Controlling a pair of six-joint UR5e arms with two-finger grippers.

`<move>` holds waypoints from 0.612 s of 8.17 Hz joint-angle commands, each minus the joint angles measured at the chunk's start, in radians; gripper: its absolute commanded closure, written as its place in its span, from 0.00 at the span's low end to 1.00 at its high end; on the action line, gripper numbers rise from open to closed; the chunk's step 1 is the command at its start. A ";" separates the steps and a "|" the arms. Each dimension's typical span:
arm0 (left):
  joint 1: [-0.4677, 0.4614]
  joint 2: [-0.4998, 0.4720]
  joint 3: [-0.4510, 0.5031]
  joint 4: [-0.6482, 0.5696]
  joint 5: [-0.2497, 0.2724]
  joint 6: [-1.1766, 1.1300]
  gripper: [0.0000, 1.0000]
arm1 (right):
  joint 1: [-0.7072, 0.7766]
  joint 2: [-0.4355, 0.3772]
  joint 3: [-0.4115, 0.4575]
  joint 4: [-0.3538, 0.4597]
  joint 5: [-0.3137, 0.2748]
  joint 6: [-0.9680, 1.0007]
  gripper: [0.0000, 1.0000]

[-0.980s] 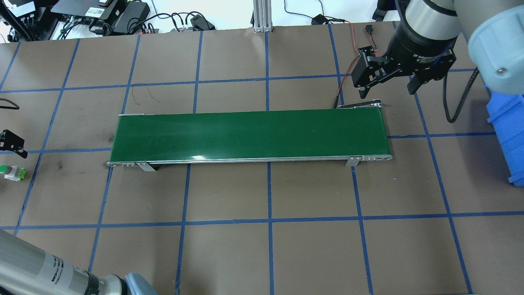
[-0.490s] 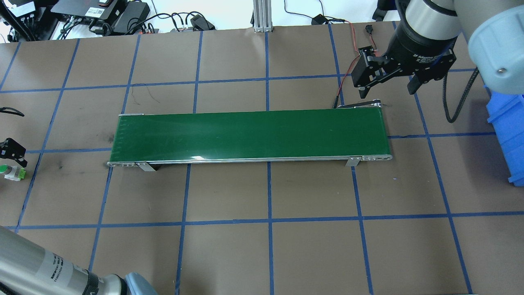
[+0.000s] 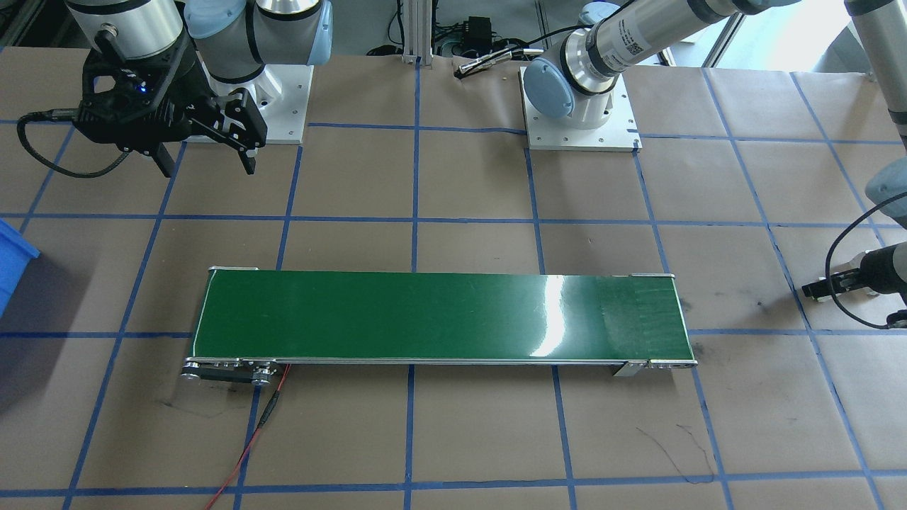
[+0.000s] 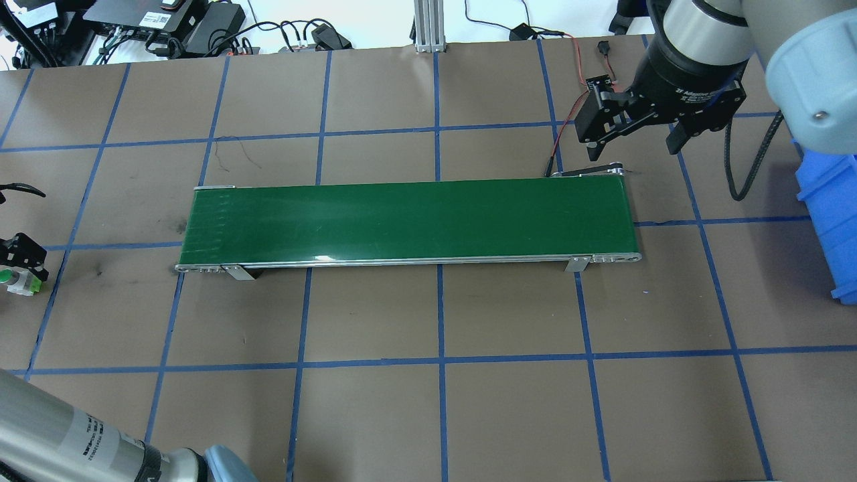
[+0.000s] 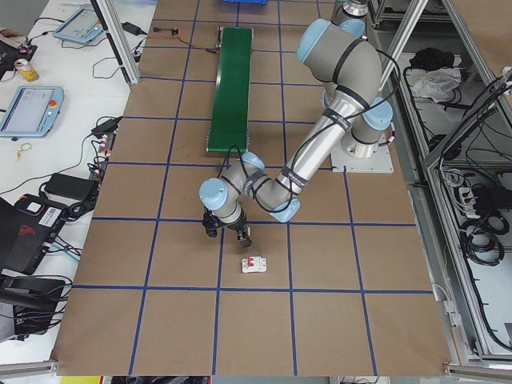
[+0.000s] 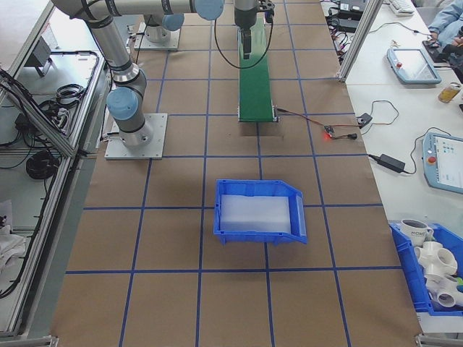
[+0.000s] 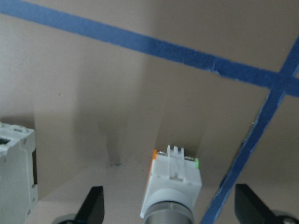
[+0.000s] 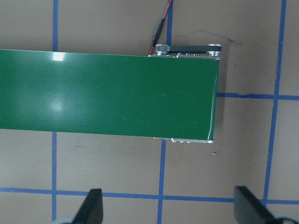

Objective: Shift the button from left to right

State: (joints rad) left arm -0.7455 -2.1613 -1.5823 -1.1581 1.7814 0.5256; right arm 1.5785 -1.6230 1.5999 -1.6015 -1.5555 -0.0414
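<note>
The right gripper carries white print that begins "2F Adaptive"; the rest is too small to read. The label on the left arm's silver tube in the overhead view cannot be read either.

The button lies on its side on the brown paper at the table's left end, well apart from the green belt. In the overhead view its green cap shows at the picture's left edge, just beside the black tip of the left gripper. In the left wrist view the button sits between the two black fingertips, a little nearer the left-hand one, with clear space on both sides. The left gripper's jaws stand wide apart and grip nothing. A white breaker lies just beside the button on that view's left, and a blue tape line runs past on the right.

The right gripper hangs above the table at the belt's far right end, by the red wire, its jaws spread wide with nothing between them. A blue bin sits past the belt's right end.
</note>
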 commanded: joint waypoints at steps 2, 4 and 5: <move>0.000 -0.002 -0.007 0.000 0.000 0.004 0.84 | 0.000 0.000 0.000 0.000 0.000 0.000 0.00; 0.000 0.000 -0.005 -0.002 -0.010 0.002 1.00 | 0.000 0.000 0.002 0.000 0.000 0.000 0.00; 0.000 0.014 0.004 -0.011 -0.011 0.004 1.00 | 0.000 0.000 0.000 0.000 0.000 0.000 0.00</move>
State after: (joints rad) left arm -0.7455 -2.1607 -1.5880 -1.1595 1.7753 0.5294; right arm 1.5785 -1.6230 1.6005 -1.6015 -1.5555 -0.0414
